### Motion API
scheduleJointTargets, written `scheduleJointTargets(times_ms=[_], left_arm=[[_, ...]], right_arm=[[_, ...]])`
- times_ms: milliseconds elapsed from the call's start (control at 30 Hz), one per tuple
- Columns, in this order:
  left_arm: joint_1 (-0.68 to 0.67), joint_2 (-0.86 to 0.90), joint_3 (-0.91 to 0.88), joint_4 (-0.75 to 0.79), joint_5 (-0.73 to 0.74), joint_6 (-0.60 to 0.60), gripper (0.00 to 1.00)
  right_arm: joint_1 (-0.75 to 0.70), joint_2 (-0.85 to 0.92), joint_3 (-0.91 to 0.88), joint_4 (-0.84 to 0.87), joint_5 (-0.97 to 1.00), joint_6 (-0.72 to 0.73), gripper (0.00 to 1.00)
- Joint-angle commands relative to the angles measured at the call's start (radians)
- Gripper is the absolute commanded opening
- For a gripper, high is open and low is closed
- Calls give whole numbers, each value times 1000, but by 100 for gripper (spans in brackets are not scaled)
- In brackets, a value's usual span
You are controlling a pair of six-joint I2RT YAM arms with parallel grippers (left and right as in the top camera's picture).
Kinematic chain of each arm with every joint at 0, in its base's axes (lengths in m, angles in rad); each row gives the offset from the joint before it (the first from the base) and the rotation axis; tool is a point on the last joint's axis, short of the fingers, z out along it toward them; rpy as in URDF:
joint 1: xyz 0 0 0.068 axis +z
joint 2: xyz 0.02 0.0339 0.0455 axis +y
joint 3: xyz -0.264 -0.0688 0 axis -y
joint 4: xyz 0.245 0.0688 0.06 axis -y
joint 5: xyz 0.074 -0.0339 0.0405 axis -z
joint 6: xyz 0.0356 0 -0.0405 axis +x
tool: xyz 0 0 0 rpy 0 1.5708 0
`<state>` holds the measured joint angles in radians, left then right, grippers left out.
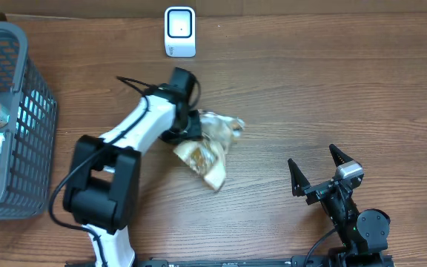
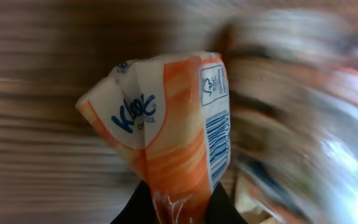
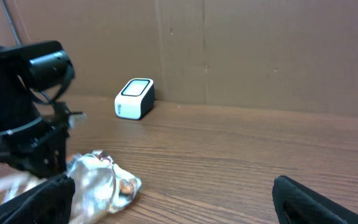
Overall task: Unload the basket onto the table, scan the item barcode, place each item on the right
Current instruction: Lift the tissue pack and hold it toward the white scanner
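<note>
At mid-table, left hand (image 1: 191, 133) clenched on tissue packet (image 1: 212, 153), long axis seemingly diagonal; right hand (image 1: 311, 155) agape.

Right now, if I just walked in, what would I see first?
Probably the orange-and-white packet over the middle of the table, pinched in the left pincer with its blue barcode showing. Next come the small white scanner at the table's far edge, and the right pincer, wide open and empty, at the near right.

White left arm (image 1: 139, 122), black right end effector (image 1: 311, 154)
</note>
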<state>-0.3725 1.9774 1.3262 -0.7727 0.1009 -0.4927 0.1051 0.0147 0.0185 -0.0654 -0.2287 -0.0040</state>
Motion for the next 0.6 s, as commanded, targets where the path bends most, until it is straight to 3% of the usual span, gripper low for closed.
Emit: scheduleJointTargets(times_ms=[0, 233, 467, 533, 567], left_arm=[[-28, 10, -3, 16, 21, -27, 4], [-21, 8, 20, -10, 18, 0, 4], [-12, 7, 133, -143, -41, 29, 4], [-15, 7, 160, -166, -16, 45, 12], [-16, 7, 169, -175, 5, 54, 23]], right_arm=[[-2, -11, -11, 5, 7, -3, 100], [-2, -11, -11, 5, 7, -3, 100], [-2, -11, -11, 5, 7, -3, 100], [-2, -11, -11, 5, 7, -3, 100], [-2, -11, -11, 5, 7, -3, 100]])
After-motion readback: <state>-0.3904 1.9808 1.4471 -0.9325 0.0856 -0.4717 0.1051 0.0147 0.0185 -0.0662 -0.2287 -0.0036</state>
